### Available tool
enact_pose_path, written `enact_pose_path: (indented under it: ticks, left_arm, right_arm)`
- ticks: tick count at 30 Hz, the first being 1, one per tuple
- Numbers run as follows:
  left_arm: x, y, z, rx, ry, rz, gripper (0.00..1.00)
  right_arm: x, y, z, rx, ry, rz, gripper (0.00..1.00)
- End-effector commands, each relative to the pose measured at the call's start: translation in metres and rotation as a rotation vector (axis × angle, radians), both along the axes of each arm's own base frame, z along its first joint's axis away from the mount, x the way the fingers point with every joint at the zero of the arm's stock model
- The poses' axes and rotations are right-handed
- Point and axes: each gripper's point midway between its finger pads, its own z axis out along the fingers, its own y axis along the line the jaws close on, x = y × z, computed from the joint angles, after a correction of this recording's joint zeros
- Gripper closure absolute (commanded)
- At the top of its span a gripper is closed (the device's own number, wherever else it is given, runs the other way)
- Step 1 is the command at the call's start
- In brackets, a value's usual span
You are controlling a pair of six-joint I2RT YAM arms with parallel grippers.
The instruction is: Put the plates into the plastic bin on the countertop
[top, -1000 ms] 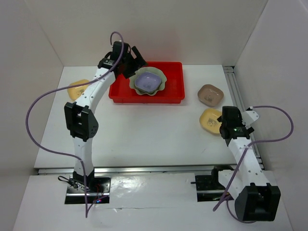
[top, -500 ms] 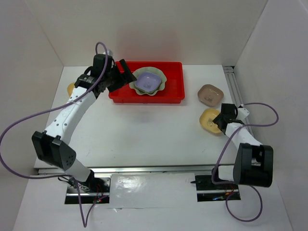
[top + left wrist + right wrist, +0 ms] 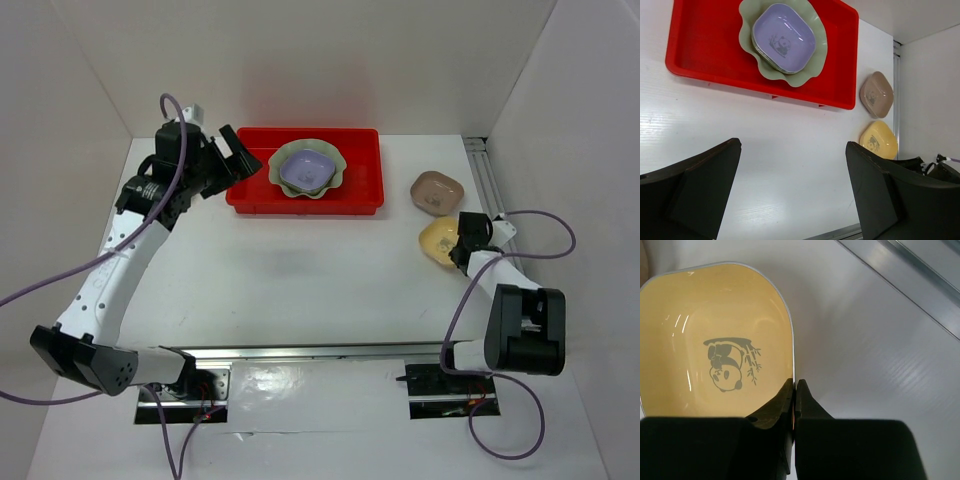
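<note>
The red plastic bin (image 3: 365,185) (image 3: 705,50) stands at the back of the white countertop (image 3: 300,270). In it lies a pale green scalloped plate (image 3: 338,165) (image 3: 816,67) with a lavender plate (image 3: 305,170) (image 3: 784,37) on top. A brown plate (image 3: 437,193) (image 3: 876,94) sits right of the bin. Just nearer lies a yellow plate (image 3: 438,238) (image 3: 878,140) (image 3: 715,340). My right gripper (image 3: 458,247) (image 3: 795,385) is shut on that plate's right rim. High by the bin's left end, my left gripper (image 3: 243,152) (image 3: 792,144) is open and holds nothing.
A metal rail (image 3: 490,180) (image 3: 920,285) runs along the right edge of the countertop, close to the yellow plate. White walls enclose the back and both sides. Purple cables loop from both arms.
My right gripper came down and closed on the yellow plate's rim. The left arm drew back leftward from over the bin, its gripper still open.
</note>
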Motion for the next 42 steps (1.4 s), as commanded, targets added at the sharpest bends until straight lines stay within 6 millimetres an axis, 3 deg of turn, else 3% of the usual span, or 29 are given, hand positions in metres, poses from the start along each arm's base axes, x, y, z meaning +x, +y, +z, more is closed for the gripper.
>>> enact_pose_path:
  ticks: [1, 6, 9, 13, 15, 17, 18, 20, 21, 22, 23, 24, 25, 26, 27, 28, 29, 30, 31, 32, 33, 37, 40, 42]
  left_arm:
    - [-0.002, 0.013, 0.0, 0.033, -0.006, 0.025, 0.01]
    - [-0.005, 0.026, -0.001, 0.042, -0.003, 0.052, 0.01]
    - [-0.009, 0.035, 0.003, 0.04, -0.008, 0.059, 0.01]
    - [-0.013, 0.044, -0.001, 0.057, 0.005, 0.082, 0.01]
    - [-0.014, 0.047, 0.002, 0.069, -0.006, 0.087, 0.01]
    - [-0.016, 0.053, -0.007, 0.092, 0.02, 0.098, 0.01]
    - [-0.018, 0.054, -0.004, 0.09, 0.011, 0.099, 0.01]
    - [-0.018, 0.057, -0.013, 0.104, 0.031, 0.102, 0.01]
    - [-0.02, 0.059, -0.02, 0.103, 0.054, 0.1, 0.01]
    - [-0.02, 0.063, -0.02, 0.103, 0.055, 0.111, 0.01]
    - [-0.022, 0.061, -0.026, 0.109, 0.073, 0.093, 0.01]
    - [-0.022, 0.063, -0.026, 0.104, 0.074, 0.097, 0.01]
    - [-0.023, 0.07, -0.033, 0.117, 0.094, 0.109, 0.01]
    - [-0.023, 0.072, -0.033, 0.112, 0.096, 0.11, 0.01]
    - [-0.024, 0.076, -0.039, 0.115, 0.117, 0.12, 0.01]
    - [-0.023, 0.083, -0.039, 0.108, 0.119, 0.138, 0.01]
    - [-0.024, 0.087, -0.044, 0.102, 0.133, 0.144, 0.01]
    - [-0.024, 0.087, -0.043, 0.087, 0.133, 0.124, 0.01]
    - [-0.023, 0.09, -0.052, 0.082, 0.157, 0.126, 0.01]
    - [-0.022, 0.097, -0.052, 0.08, 0.158, 0.147, 0.01]
    - [-0.019, 0.1, -0.057, 0.083, 0.175, 0.144, 0.01]
    - [-0.015, 0.104, -0.075, 0.076, 0.227, 0.14, 0.01]
    - [-0.014, 0.107, -0.083, 0.075, 0.235, 0.149, 0.01]
    - [-0.013, 0.106, -0.09, 0.07, 0.247, 0.141, 0.01]
  right_arm:
    - [-0.011, 0.004, -0.004, -0.005, 0.052, 0.024, 1.0]
    - [-0.004, 0.045, 0.024, 0.067, -0.026, 0.165, 1.0]
    - [0.005, 0.06, 0.063, 0.088, -0.126, 0.212, 1.0]
    - [0.021, 0.083, 0.13, 0.101, -0.306, 0.273, 1.0]
    - [0.038, 0.096, 0.17, 0.114, -0.411, 0.305, 1.0]
    - [0.056, 0.123, 0.204, 0.144, -0.508, 0.39, 1.0]
    - [0.069, 0.135, 0.205, 0.166, -0.521, 0.427, 1.0]
    - [0.098, 0.172, 0.236, 0.253, -0.635, 0.544, 1.0]
    - [0.11, 0.184, 0.241, 0.272, -0.647, 0.58, 1.0]
    - [0.131, 0.198, 0.214, 0.29, -0.571, 0.597, 1.0]
    - [0.147, 0.224, 0.241, 0.284, -0.611, 0.662, 1.0]
    - [0.16, 0.239, 0.243, 0.285, -0.61, 0.679, 1.0]
    - [0.178, 0.253, 0.207, 0.278, -0.514, 0.685, 1.0]
    - [0.186, 0.273, 0.204, 0.268, -0.502, 0.702, 1.0]
    - [0.203, 0.285, 0.228, 0.256, -0.549, 0.701, 1.0]
    - [0.214, 0.295, 0.19, 0.249, -0.456, 0.685, 1.0]
    - [0.221, 0.304, 0.185, 0.23, -0.442, 0.653, 1.0]
    - [0.235, 0.313, 0.21, 0.224, -0.492, 0.629, 1.0]
    - [0.24, 0.317, 0.203, 0.213, -0.475, 0.603, 1.0]
    - [0.249, 0.324, 0.181, 0.206, -0.438, 0.589, 1.0]
    - [0.256, 0.332, 0.191, 0.227, -0.477, 0.56, 1.0]
    - [0.271, 0.342, 0.166, 0.249, -0.477, 0.465, 1.0]
    - [0.272, 0.352, 0.154, 0.272, -0.469, 0.401, 1.0]
    - [0.27, 0.354, 0.136, 0.255, -0.444, 0.36, 1.0]
